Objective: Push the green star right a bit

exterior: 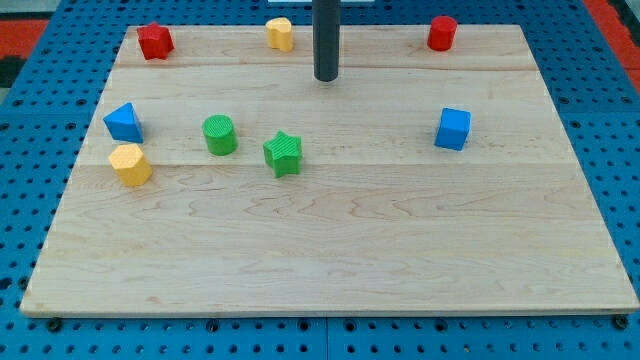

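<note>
Our tip (326, 78), a bare rod with no fingers, sits above-right of the green star (283, 153), so circling left risks nudging the green cylinder (219, 134) beside it.

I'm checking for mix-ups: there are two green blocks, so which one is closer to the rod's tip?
The green star. It sits just below and slightly left of my tip, while the green cylinder lies farther toward the view's left, beside the star.
</note>
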You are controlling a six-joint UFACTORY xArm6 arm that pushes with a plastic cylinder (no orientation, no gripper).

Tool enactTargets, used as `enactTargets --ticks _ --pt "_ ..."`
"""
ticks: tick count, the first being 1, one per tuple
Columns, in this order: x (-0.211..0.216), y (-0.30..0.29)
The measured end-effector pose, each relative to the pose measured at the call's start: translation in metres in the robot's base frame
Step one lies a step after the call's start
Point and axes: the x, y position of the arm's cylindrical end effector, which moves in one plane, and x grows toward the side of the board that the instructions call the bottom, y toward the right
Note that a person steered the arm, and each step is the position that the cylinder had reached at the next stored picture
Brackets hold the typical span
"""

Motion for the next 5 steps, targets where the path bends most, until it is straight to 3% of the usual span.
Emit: enactTargets --ticks 1,5 --pt "0.0 0.0" --pt "0.072 -0.011"
